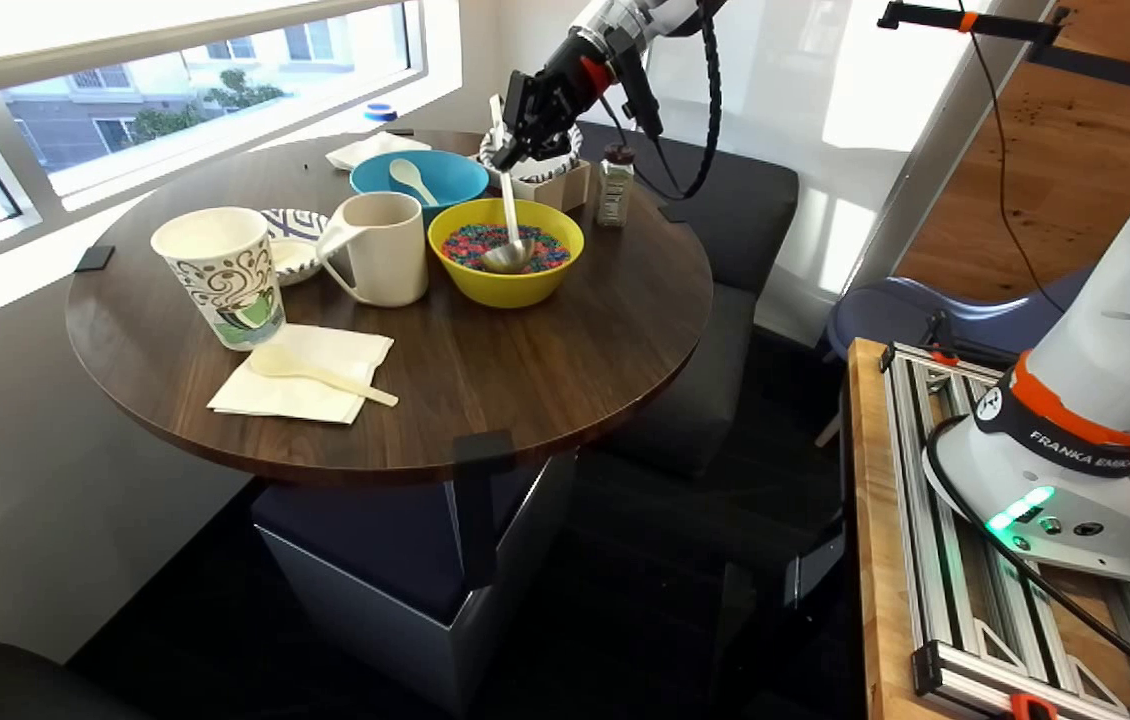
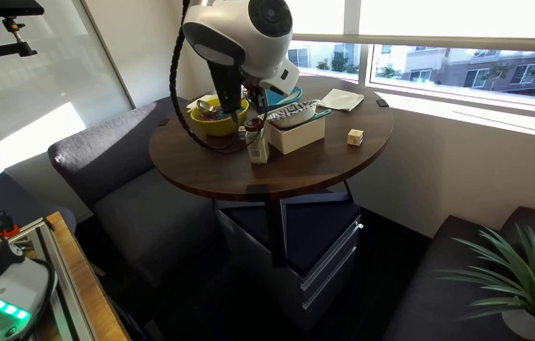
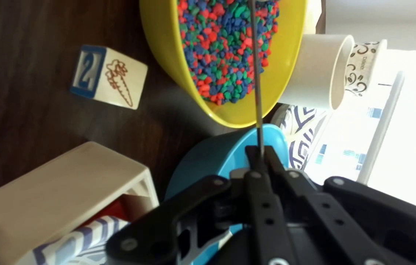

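My gripper [image 3: 261,151] is shut on the thin handle of a metal ladle [image 3: 256,70]. In an exterior view, the ladle [image 1: 511,254] slopes down from the gripper into a yellow bowl [image 1: 505,290]. Its scoop lies at the surface of the red, green and blue pebbles [image 3: 222,55] there; whether it presses into them I cannot tell. A blue bowl [image 3: 198,158] with a pale spoon [image 1: 412,182] in it stands below the fingers in the wrist view. The far exterior arm link hides most of the gripper in an exterior view.
Beside the yellow bowl stand a cream mug [image 1: 395,255] and a patterned paper cup [image 1: 230,275]. A spoon lies on a napkin [image 1: 260,392]. Near the gripper are a beige box [image 2: 301,137] holding a patterned bowl, a spice jar [image 2: 258,148] and a toy block [image 3: 121,79].
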Controlling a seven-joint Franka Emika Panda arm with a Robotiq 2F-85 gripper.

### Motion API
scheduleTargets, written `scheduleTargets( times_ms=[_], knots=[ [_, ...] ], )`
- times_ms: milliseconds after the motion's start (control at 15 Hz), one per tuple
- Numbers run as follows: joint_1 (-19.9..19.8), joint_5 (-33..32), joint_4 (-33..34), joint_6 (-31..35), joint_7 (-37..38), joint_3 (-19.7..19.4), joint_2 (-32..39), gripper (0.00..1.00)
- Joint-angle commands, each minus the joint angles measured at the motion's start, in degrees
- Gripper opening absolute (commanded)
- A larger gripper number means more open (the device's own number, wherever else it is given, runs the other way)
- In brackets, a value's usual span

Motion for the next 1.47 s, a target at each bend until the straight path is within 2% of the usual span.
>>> scheduleTargets(
  times_ms=[0,400,933,1400],
  knots=[
    [-0.5,1.9,0.1,-2.1,-0.2,-0.2,-0.1,0.05],
    [-0.6,2.9,-0.2,-1.8,-3.8,0.0,0.5,0.06],
    [-1.2,3.0,-0.4,-8.3,-8.8,-1.2,-2.2,0.06],
    [0.0,3.4,-3.6,-3.0,-9.8,-2.5,-7.5,0.05]
  ],
)
